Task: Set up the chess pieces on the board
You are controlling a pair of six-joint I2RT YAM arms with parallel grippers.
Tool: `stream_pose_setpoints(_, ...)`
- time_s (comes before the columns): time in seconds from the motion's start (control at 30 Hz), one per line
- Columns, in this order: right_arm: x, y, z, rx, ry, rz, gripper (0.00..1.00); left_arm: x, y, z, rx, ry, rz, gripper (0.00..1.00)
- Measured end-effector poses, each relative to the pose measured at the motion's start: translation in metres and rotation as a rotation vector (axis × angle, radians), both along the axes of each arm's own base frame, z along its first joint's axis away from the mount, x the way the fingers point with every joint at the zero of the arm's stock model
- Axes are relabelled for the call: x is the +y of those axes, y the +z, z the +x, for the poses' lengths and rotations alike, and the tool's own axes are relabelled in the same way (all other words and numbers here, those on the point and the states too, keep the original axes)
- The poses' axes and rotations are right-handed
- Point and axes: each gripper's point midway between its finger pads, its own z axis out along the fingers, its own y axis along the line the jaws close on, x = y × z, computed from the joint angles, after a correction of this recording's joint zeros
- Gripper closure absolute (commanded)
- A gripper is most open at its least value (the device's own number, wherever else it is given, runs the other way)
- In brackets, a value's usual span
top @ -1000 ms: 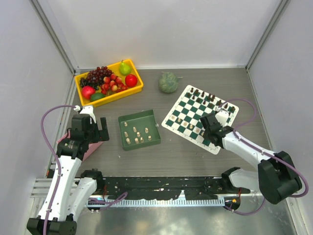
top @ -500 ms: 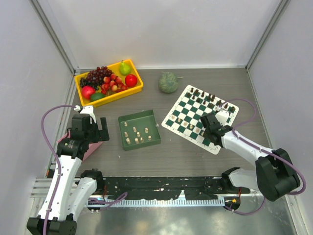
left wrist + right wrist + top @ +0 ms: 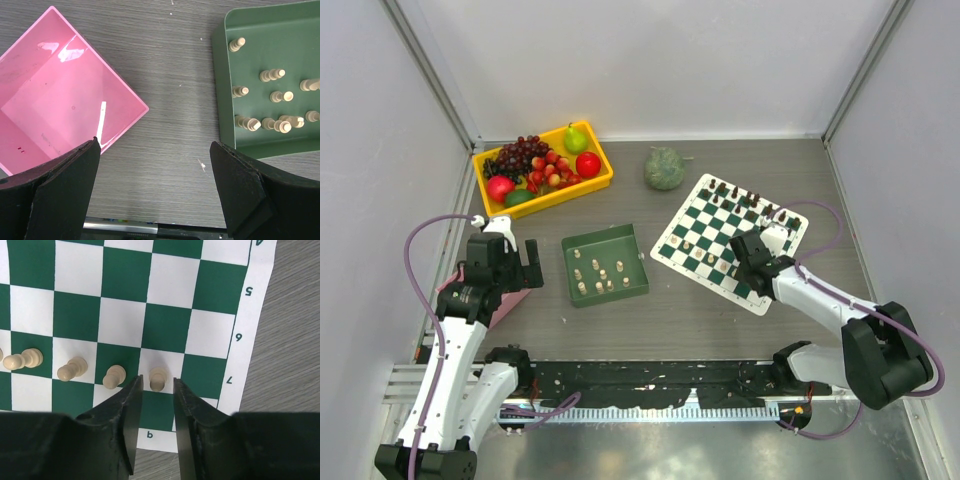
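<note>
The board is cut off in the right wrist view, the green tray in the left

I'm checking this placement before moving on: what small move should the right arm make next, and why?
Probably lift the right gripper straight up. The cream pawn stands upright on a white square beside other cream pawns, and the fingers show a sliver of gap on each side of it, so a vertical rise should clear it without tipping it.
</note>
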Motion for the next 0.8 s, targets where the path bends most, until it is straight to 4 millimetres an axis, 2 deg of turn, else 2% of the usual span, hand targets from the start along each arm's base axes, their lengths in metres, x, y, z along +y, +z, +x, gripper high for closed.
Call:
stream_pose_setpoints(0.2,-0.001,0.012,0.003,-0.004,0.009,-0.018,0.55,0.0,0.0,0.0,0.0,0.0,0.0,0.01)
stream_pose_setpoints(0.33,0.002,0.046,0.018,-0.089,0.036,-0.011,0.45,0.0,0.0,0.0,0.0,0.0,0.0,0.01)
stream_pose_setpoints(0.43,0.014,0.081,0.033,-0.184,0.107,0.023,0.42,0.0,0.0,0.0,0.0,0.0,0.0,0.01)
stream_pose_setpoints(0.53,0.037,0.109,0.048,-0.239,0.202,0.091,0.38,0.0,0.0,0.0,0.0,0.0,0.0,0.01)
stream_pose_setpoints(0.63,0.066,0.127,0.064,-0.253,0.294,0.161,0.37,0.0,0.0,0.0,0.0,0.0,0.0,0.01)
stream_pose_setpoints(0.73,0.112,0.137,0.077,-0.242,0.412,0.203,0.37,0.0,0.0,0.0,0.0,0.0,0.0,0.01)
stream_pose_setpoints(0.8,0.157,0.143,0.081,-0.234,0.522,0.235,0.37,0.0,0.0,0.0,-0.003,0.0,0.0,0.01)
